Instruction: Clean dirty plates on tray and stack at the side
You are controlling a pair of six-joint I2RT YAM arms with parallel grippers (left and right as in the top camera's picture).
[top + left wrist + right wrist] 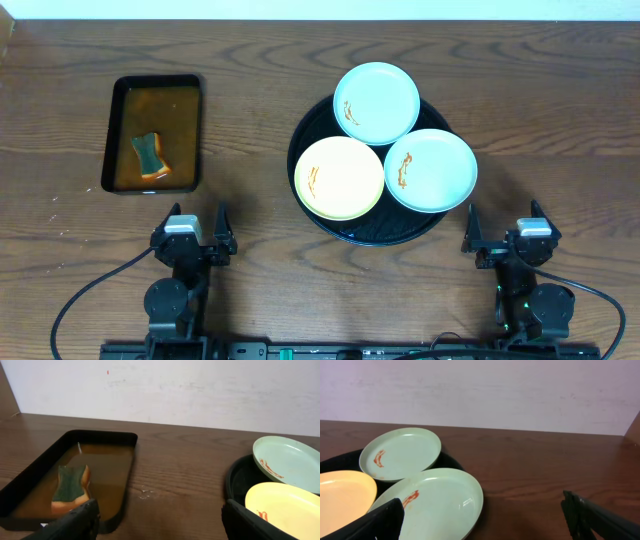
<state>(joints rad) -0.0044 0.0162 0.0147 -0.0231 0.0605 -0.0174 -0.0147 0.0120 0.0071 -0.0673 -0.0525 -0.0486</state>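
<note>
Plates (339, 178) lie untouched and dirty, all three, so the task appears to be at its very start, with the first wipe not yet begun. Nearest the robot, the left end effector (198, 222) hangs released, fingers wide and empty, low over the bench (260, 120) at 7 o'clock of the overhead scene. The right end effector (503, 222) is likewise spread and empty at 5 o'clock. Outward from the left one, at its 11 o'clock, sits the rectangular tray (153, 80) holding orange-brown liquid, with a green-topped sponge (149, 153) lying in it. Outward from the right one, at about 10 o'clock, sits the tray (370, 232), round and glossy black. It carries the yellow plate at its 9 o'clock, one mint plate (376, 103) at 12 o'clock reaching past the rim, and the other mint plate (430, 170) at 3 o'clock. Their edges meet near the tray's middle, and each bears a small orange-brown smear. The next move probably calls for the left arm to reach forward and close on the sponge across its narrow waist. The right arm would meanwhile steady or lift a plate by its thin rim. The bench beside the tray would then take the stack.
</note>
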